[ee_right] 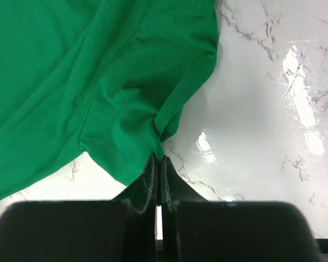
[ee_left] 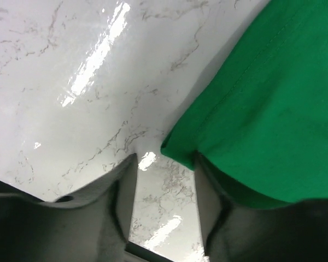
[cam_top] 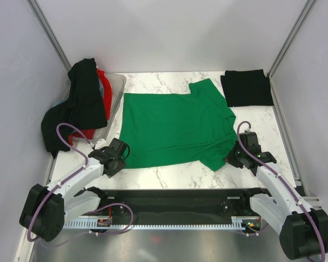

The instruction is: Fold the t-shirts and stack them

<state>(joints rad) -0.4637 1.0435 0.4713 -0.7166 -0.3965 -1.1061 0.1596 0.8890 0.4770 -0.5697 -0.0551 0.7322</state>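
White marble table (cam_top: 169, 176) under bright light, and the green t-shirt (cam_top: 175, 128) is spread flat across the middle of it, sleeves at the right gripper's end. Right gripper (ee_right: 158, 161) is clenched tight on the shirt's edge by the near sleeve, and the fabric puckers into folds right at its tips. Left gripper (ee_left: 165, 164) sits at the opposite near corner, jaws parted, bare marble showing in the gap. The hem corner lies just ahead of its tips, right beside one finger (ee_left: 208, 180), nothing pinched.

Well beyond the right gripper, at the far edge, a folded black t-shirt (cam_top: 246, 87) lies flat. Out past the left gripper, a plastic tub (cam_top: 118, 86) stands just beside the green shirt. Black t-shirts (cam_top: 79, 103) are draped over its rim, and a red t-shirt (cam_top: 103, 90) peeks out between them.
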